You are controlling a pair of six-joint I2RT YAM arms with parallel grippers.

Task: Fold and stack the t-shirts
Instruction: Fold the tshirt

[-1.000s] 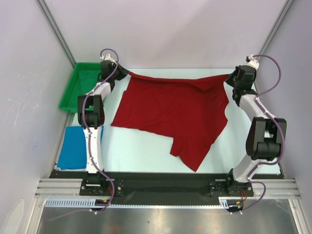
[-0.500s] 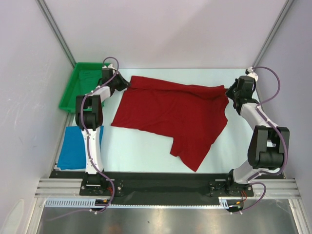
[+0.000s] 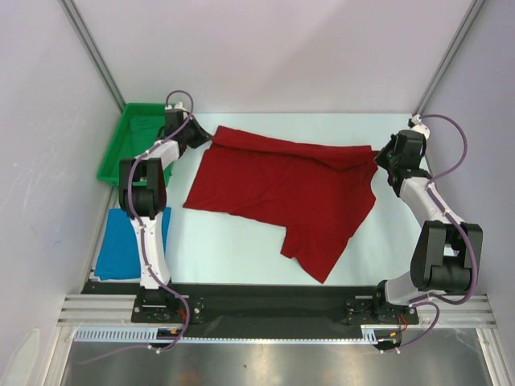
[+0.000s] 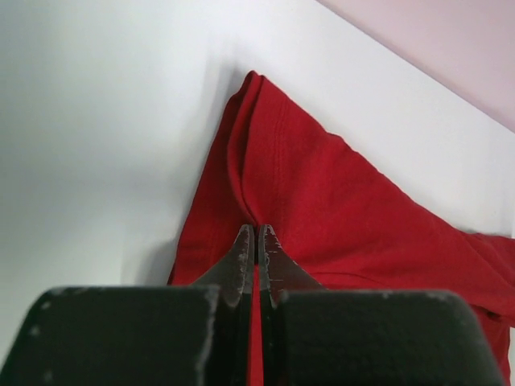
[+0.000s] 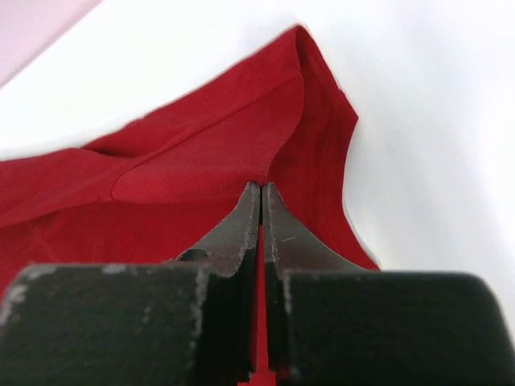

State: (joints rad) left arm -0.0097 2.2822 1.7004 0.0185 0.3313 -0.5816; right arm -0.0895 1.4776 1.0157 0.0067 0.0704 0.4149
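Note:
The deep red t-shirt (image 3: 282, 189) lies spread across the middle of the table, its far edge stretched between the two grippers. My left gripper (image 3: 201, 135) is shut on the shirt's far left corner (image 4: 265, 177), with cloth pinched between the fingers (image 4: 278, 261). My right gripper (image 3: 381, 158) is shut on the far right corner (image 5: 201, 161), with cloth between its fingers (image 5: 233, 233). The bright blue t-shirt (image 3: 122, 241) lies folded flat at the near left edge, beside the left arm's base.
A green tray (image 3: 121, 157) stands at the far left of the table, beside the left arm. Pale walls close in the table on the left, back and right. A black strip runs along the table's near edge by the arm bases.
Both grippers have moved down and toward the near side with the shirt's far corners. The raised far edge has come down a little but is still held up off the table.

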